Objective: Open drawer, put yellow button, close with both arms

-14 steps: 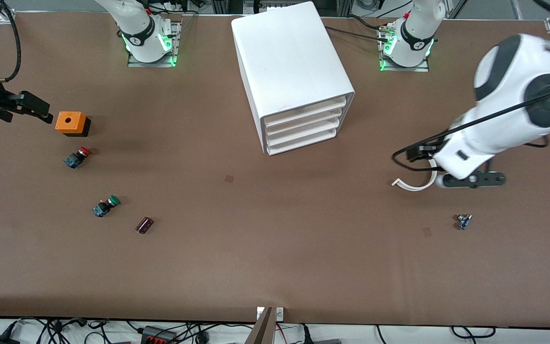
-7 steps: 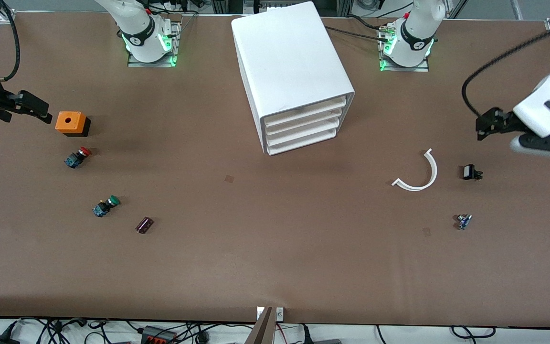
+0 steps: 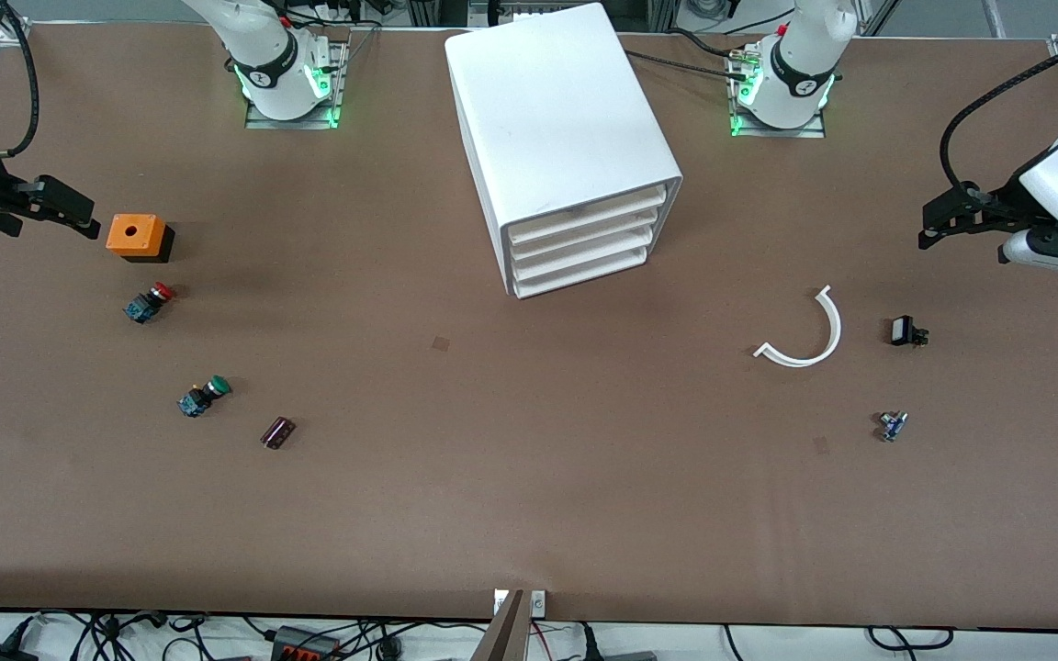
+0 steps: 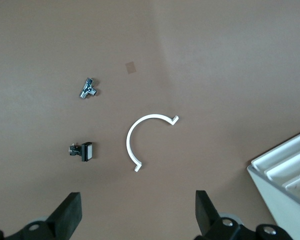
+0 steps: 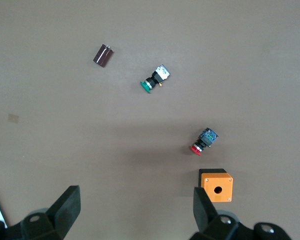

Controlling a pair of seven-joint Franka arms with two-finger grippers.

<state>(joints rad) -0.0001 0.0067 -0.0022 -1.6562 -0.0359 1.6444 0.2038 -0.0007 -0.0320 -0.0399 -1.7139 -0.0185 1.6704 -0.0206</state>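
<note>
The white cabinet (image 3: 557, 119) stands at the middle of the table near the bases, and its corner shows in the left wrist view (image 4: 285, 175). Its uppermost drawer (image 3: 584, 213) is shut flush, like the three below. The yellow button is in view. My left gripper (image 3: 938, 220) is open and empty, up over the table at the left arm's end; in its wrist view (image 4: 137, 215) the jaws stand wide apart. My right gripper (image 3: 79, 213) is open and empty beside the yellow button (image 3: 134, 236), and is also wide apart in its wrist view (image 5: 136, 210).
A white curved strip (image 3: 804, 335), a small black switch (image 3: 904, 331) and a small blue-silver part (image 3: 892, 425) lie toward the left arm's end. A red-capped button (image 3: 151, 301), a green-capped button (image 3: 205, 396) and a dark cylinder (image 3: 277, 431) lie toward the right arm's end.
My left arm has pulled away from over the white curved strip toward the left arm's end of the table, uncovering the black switch. The right arm has not moved.
</note>
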